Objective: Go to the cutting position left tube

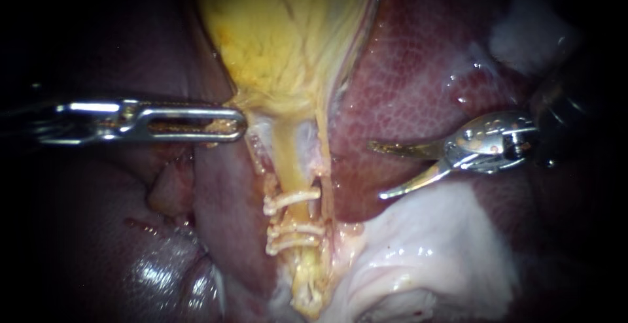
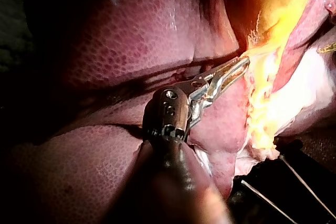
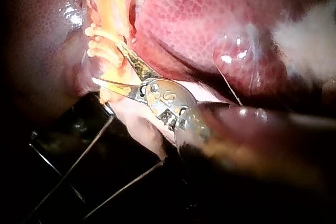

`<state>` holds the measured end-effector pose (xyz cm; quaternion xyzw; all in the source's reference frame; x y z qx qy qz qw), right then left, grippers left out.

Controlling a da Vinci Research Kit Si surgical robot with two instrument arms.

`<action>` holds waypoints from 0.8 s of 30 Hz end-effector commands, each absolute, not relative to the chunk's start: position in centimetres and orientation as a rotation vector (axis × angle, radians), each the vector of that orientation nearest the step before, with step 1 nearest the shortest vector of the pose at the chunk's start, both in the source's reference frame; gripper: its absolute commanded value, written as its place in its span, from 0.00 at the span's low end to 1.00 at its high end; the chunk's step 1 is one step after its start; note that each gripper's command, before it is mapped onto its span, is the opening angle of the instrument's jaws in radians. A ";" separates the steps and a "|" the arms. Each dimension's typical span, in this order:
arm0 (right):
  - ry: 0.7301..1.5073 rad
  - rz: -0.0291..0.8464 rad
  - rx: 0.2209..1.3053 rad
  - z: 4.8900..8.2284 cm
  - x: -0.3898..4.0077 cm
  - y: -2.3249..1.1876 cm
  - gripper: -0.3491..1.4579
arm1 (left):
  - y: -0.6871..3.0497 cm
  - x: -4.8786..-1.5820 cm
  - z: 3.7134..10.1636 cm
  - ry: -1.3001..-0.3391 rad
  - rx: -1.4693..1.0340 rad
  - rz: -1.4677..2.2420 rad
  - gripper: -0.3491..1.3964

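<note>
The approach is only beginning. The right instrument [image 1: 376,170] is hovering over the liver [image 1: 405,87] with its blade jaws apart and empty, well apart from the left tube [image 1: 286,159]. The left instrument [image 1: 239,125] is holding the gallbladder [image 1: 281,29] at its neck, jaws clamped on it. Next, the open blades are likely needing to cross to the gap between the clips [image 1: 292,199] and straddle the tube there.

A yellow, finely veined gallbladder [image 1: 288,29] fills the upper middle of the endoscope view and narrows toward its lower end. The dark red, mottled, glistening liver [image 1: 418,81] lies against it on both sides. Below the right-hand lobe spreads a sheet of pale white, wet fatty tissue [image 1: 425,244], and in the right wrist view thin straight metal wires [image 3: 79,158] cross a black base [image 3: 63,135] just beside the tissue's edge.
</note>
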<state>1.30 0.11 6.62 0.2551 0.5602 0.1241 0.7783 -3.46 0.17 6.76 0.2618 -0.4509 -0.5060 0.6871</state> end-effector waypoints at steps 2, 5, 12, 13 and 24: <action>1.212 0.260 0.557 6.67 1.35 0.06 0.99 | 0.20 -3.38 6.70 -1.017 0.585 -1.147 0.00; 1.207 0.257 0.572 6.74 1.43 0.00 0.99 | 0.22 -3.30 6.65 -1.017 0.581 -1.153 0.00; 1.192 0.257 0.620 6.96 1.62 -0.23 0.99 | 0.20 -3.29 6.63 -1.018 0.577 -1.148 0.00; 1.185 0.259 0.630 7.01 1.66 -0.27 0.99 | 0.20 -3.28 6.62 -1.018 0.577 -1.148 0.00; 1.129 0.292 0.745 7.70 2.01 -0.67 0.99 | 0.13 -3.30 6.51 -1.019 0.572 -1.153 0.00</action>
